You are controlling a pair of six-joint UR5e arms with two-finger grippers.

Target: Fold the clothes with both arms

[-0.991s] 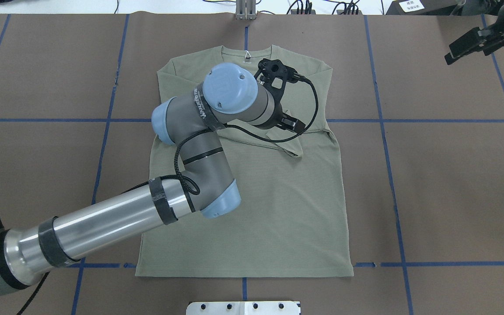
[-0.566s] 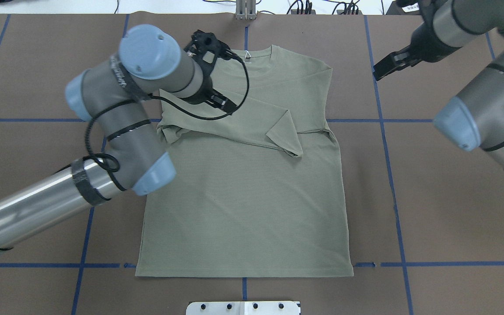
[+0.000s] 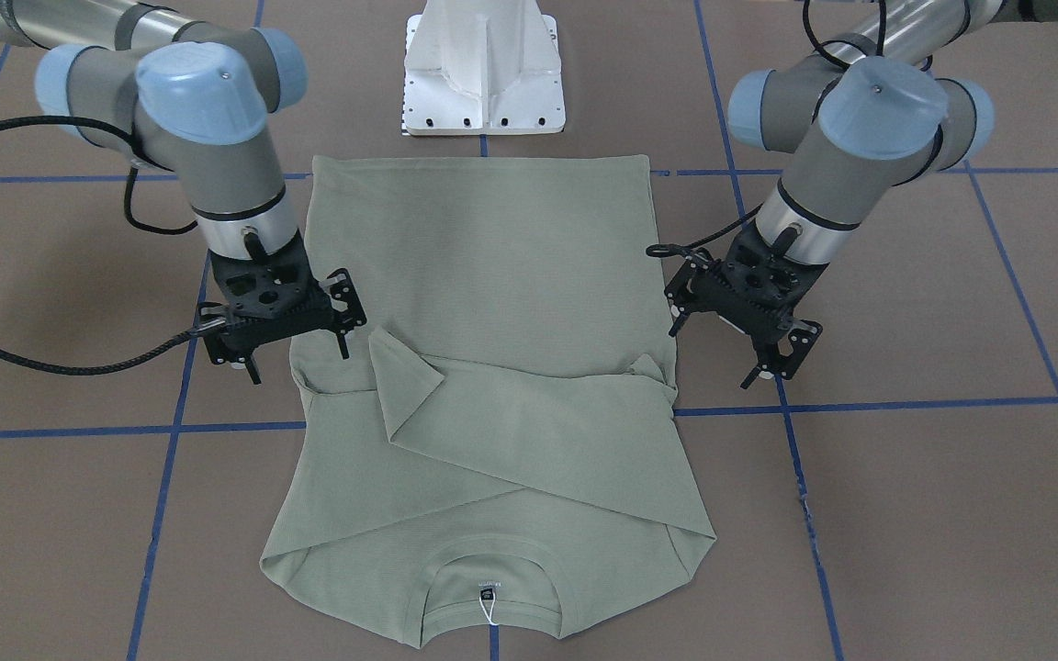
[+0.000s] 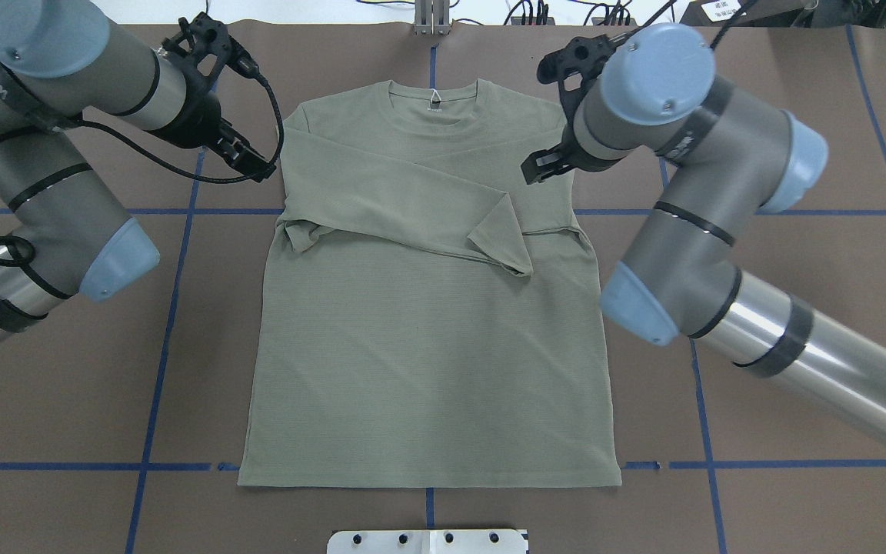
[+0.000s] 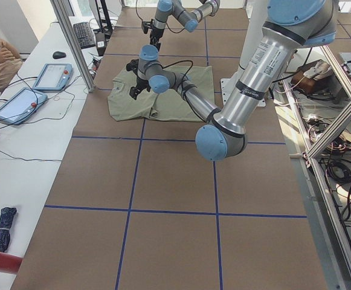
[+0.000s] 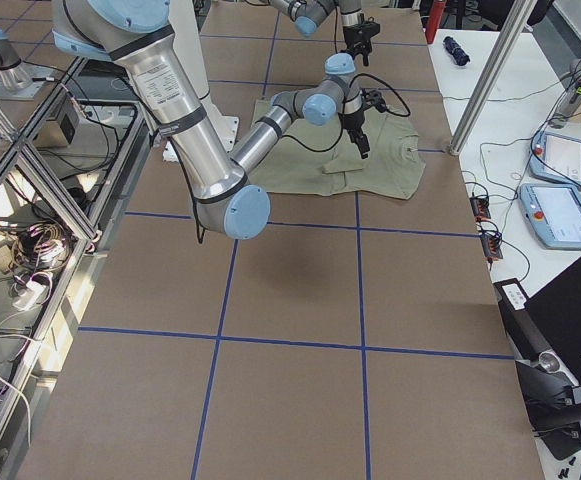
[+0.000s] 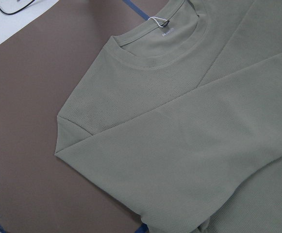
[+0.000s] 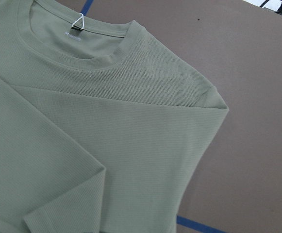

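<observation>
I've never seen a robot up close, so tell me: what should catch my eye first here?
A sage-green shirt lies flat on the brown table, both sleeves folded across its chest. Flanking it, the left gripper and right gripper hang beside its shoulders, holding nothing.

Shirt is matt, finely ribbed knit cloth; table cover is matt brown paper with smooth blue tape; arm tubes are shiny brushed metal; joint caps are smooth plastic.
</observation>
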